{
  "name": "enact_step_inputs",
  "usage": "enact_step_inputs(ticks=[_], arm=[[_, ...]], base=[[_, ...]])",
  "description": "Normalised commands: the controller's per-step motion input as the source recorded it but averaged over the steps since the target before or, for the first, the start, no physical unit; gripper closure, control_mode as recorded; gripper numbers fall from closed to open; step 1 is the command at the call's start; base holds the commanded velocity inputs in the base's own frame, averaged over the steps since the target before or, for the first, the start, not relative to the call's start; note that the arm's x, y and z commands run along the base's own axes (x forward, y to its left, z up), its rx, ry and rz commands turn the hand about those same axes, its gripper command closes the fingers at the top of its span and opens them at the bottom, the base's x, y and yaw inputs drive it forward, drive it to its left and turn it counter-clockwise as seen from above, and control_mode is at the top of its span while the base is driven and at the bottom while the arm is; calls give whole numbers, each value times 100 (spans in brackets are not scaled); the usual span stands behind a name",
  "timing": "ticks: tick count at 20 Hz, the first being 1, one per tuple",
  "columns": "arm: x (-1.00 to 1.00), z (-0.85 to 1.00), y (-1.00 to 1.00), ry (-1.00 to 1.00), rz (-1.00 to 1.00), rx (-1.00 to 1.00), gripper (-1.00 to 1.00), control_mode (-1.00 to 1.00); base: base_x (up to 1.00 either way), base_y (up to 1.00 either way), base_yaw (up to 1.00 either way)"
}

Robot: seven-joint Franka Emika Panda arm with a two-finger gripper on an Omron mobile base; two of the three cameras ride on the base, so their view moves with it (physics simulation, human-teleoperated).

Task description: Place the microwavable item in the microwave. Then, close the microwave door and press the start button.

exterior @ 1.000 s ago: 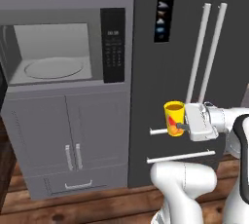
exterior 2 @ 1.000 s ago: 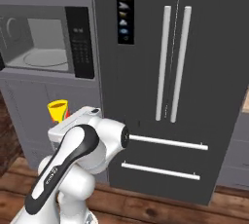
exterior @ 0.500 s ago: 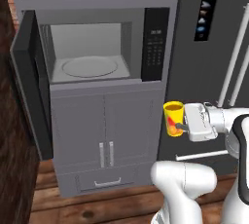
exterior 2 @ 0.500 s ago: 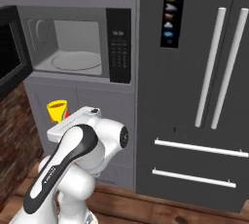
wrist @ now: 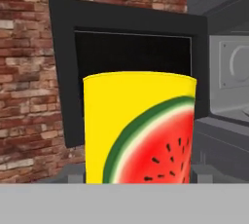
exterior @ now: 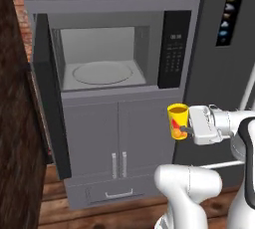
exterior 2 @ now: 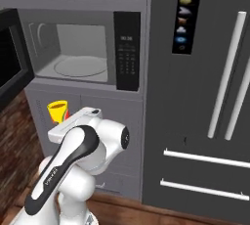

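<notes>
We've got the yellow cup (exterior: 177,120) w/ the watermelon print pinched upright in our gripper (exterior: 185,131), jaws pressed on its lower sides. It hangs in mid-air below and right of the microwave (exterior: 107,54), in front of the grey lower cabinets (exterior: 119,143). We judge upright carry is to keep anything inside from spilling & so it sets down flat on its base.

The microwave door (exterior: 47,98) stands swung wide to the left, edge-on in the left base view, so the cavity is free to enter; the turntable (exterior: 103,72) looks bare. In the hand view the dark door window sits behind the cup.

The keypad panel (exterior 2: 127,50) is right of the cavity. Next, prob: lift the cup to cavity height, then move it in over the turntable. Door & start not yet done.
</notes>
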Motion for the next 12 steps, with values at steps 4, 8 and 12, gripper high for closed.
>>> enact_step_inputs(ticks=[4,8,12], arm=[[0,0,0,0,0,0,100,100],[0,0,0,0,0,0,100,100],[0,0,0,0,0,0,100,100]], base=[[41,33,0],[40,21,0],[39,40,0]])
